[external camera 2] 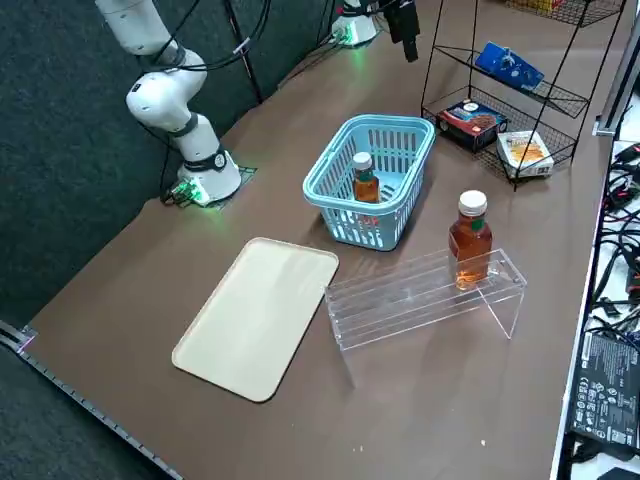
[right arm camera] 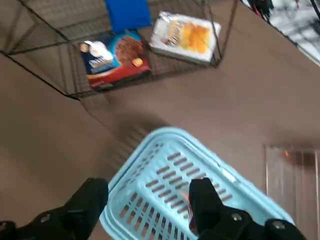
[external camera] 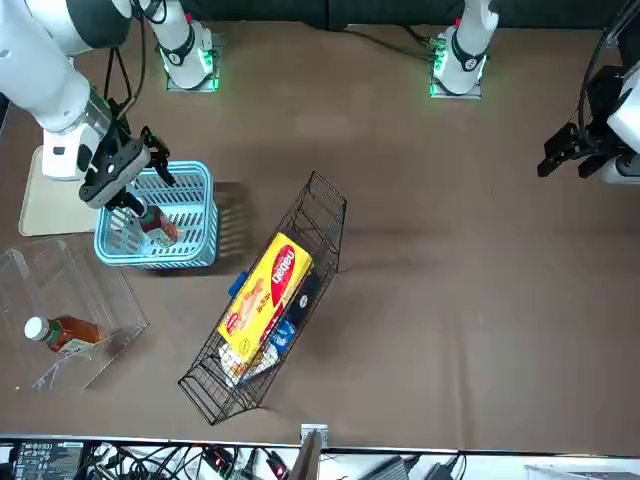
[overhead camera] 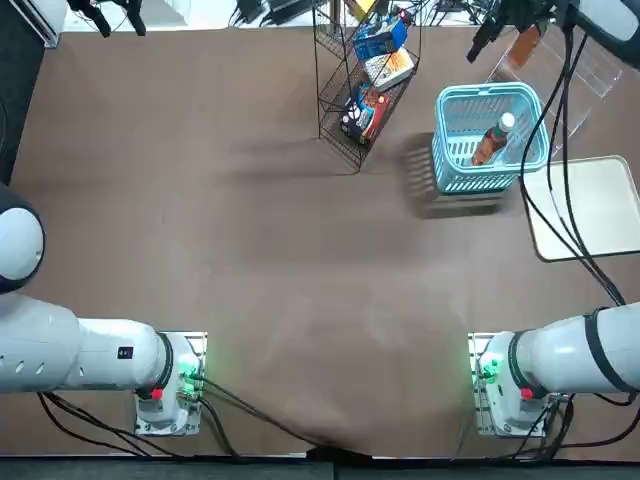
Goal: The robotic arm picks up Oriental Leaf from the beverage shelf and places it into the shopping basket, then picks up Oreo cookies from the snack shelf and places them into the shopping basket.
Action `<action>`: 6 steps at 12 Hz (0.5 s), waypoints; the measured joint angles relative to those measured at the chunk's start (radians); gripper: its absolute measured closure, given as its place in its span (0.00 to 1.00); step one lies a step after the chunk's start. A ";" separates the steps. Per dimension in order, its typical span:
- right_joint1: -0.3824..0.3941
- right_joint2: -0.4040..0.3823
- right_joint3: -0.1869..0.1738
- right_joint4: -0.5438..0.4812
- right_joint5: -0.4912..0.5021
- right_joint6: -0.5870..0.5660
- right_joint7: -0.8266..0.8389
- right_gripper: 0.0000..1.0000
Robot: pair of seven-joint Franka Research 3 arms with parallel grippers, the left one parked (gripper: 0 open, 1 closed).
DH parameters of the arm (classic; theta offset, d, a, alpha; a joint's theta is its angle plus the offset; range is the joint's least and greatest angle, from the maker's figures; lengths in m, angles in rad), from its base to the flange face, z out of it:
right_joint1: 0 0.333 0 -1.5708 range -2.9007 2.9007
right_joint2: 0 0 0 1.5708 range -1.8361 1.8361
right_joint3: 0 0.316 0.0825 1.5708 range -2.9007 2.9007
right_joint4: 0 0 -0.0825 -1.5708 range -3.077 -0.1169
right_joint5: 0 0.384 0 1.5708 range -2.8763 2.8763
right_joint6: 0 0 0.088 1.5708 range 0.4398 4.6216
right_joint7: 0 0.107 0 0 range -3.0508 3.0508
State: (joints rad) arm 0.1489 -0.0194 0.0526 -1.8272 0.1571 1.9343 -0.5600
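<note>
basket scene, first item delivered and second awaited. the right gripper (right arm camera: 150,197) is in the air over the shopping basket (external camera 2: 325,196), its two fingers spread wide with nothing between them.

probable hazards: a low sideways move could catch the basket's rim or the bottle's cap, dragging the basket or toppling the bottle. at the wire rack (external camera 2: 556,98), a finger entering off-line could snag an upright or tier edge and shift the whole frame. the oreo cookies (external camera 2: 510,66), a small blue pack on a tier above two boxes, could slip or be pushed deeper if gripped only by a corner; a hard squeeze might crush them.

containers: the basket holds the oriental leaf (external camera 2: 366,186), tilted, white cap up. the clear acrylic stand (external camera 2: 405,300) bears a second tea bottle (external camera 2: 469,245), upright. the rack's lower tier carries a red-and-dark pack (external camera 2: 472,124) and a pale box (external camera 2: 525,153); a yellow pack (external camera: 265,298) lies higher up.
</note>
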 joint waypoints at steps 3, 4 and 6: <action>-0.004 0.001 -0.014 -0.011 0.112 0.047 -0.156 0.00; -0.004 0.001 -0.017 -0.023 0.151 0.069 -0.204 0.00; -0.005 0.003 -0.020 -0.050 0.220 0.119 -0.280 0.00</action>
State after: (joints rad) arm 0.1435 -0.0167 0.0328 -1.8775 0.3770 2.0534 -0.8399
